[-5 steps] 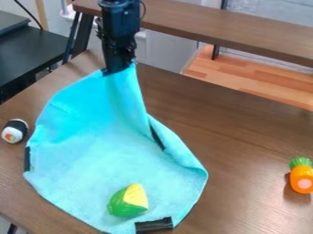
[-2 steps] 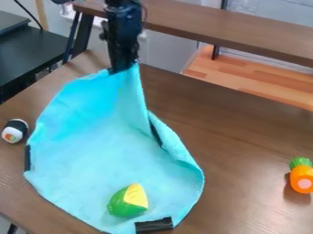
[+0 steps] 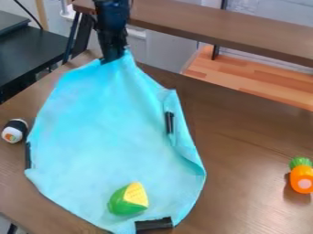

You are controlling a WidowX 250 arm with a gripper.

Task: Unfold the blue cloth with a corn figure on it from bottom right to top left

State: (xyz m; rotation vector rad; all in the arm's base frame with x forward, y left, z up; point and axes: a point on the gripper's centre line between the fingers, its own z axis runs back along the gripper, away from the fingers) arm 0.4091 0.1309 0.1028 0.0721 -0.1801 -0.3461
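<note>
At the top left of the camera view the gripper point(image 3: 112, 59) is shut on the upper corner of the blue cloth point(image 3: 116, 132), holding it up at the table's far edge. From there the cloth slopes down toward the near edge and lies spread over the left half of the table. Its right side is still curled, with a black strip showing on it. The corn figure point(image 3: 128, 199), green and yellow, rests on the cloth's lower part.
A sushi toy point(image 3: 14, 130) sits just left of the cloth, and an orange carrot toy point(image 3: 301, 175) at the right edge. Behind the wooden table point(image 3: 256, 137) runs a brown shelf point(image 3: 232, 34); a black table point(image 3: 30, 52) stands at upper left.
The gripper has moved slightly up and left with the cloth's corner. The cloth's right side has opened out and its black strip shows more. The corn has stayed in place.
</note>
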